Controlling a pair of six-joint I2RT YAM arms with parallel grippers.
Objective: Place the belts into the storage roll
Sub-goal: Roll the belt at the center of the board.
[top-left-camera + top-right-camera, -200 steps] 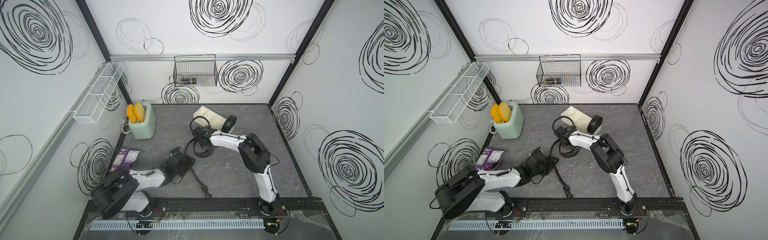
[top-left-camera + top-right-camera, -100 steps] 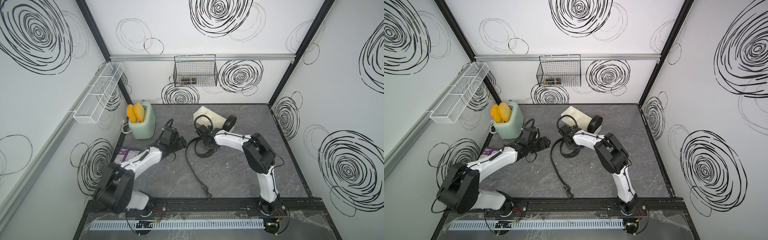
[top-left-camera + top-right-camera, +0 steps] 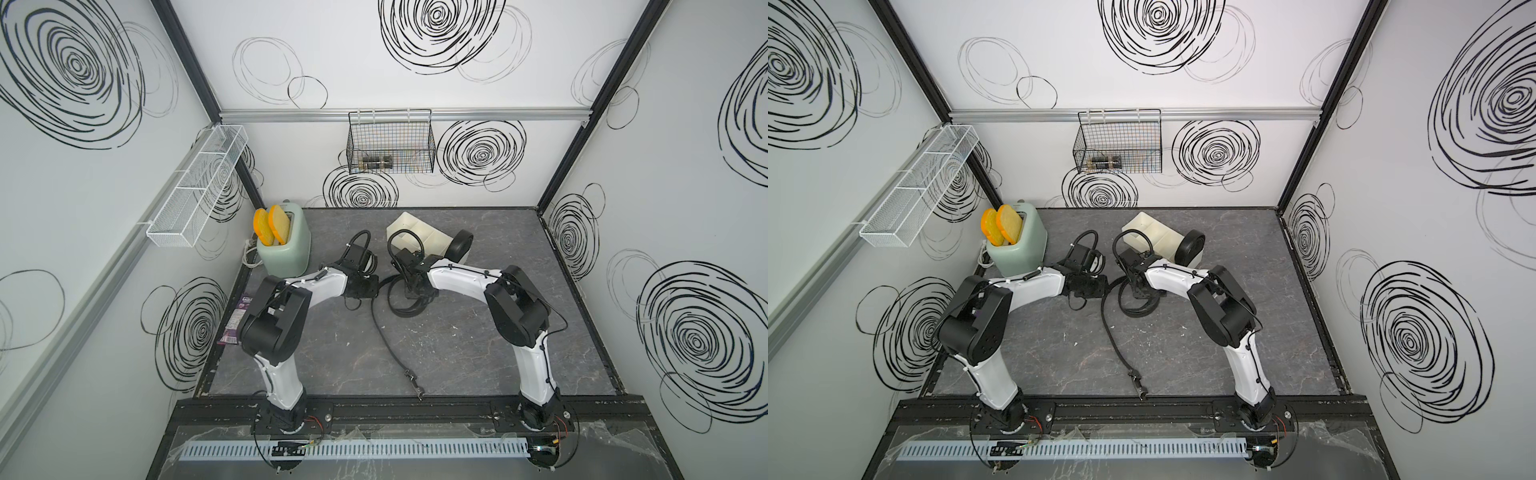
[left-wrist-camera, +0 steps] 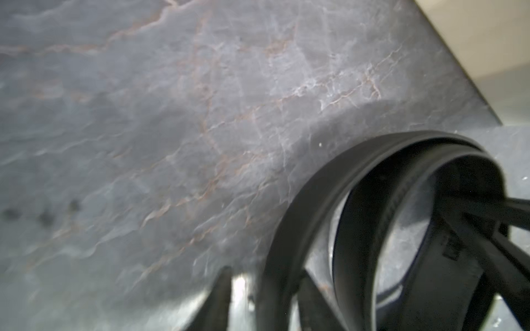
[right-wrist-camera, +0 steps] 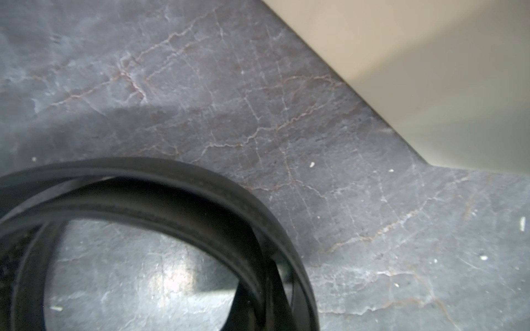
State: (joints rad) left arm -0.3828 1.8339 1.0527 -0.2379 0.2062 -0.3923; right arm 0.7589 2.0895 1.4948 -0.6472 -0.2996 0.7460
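One loose belt [image 4: 286, 252] begins nearest the front rail, its buckle [image 3: 414, 383] flat on the grey table [image 3: 478, 353]. From there the strap runs away to a slack coil mid-table. At that coil's left edge sits the left gripper [image 3: 377, 286]. The left wrist view shows its fingers [image 4: 219, 298] on either side of the outer wrap, but blur hides whether they clamp it. Next to it the right gripper [image 3: 410, 289] reaches down into the coil with its jaws fully closed; whether strap is pinched I cannot tell. Beyond lies the storage roll [image 3: 402, 219], angled, with the wound belt [image 3: 462, 246] standing on edge at its right end.
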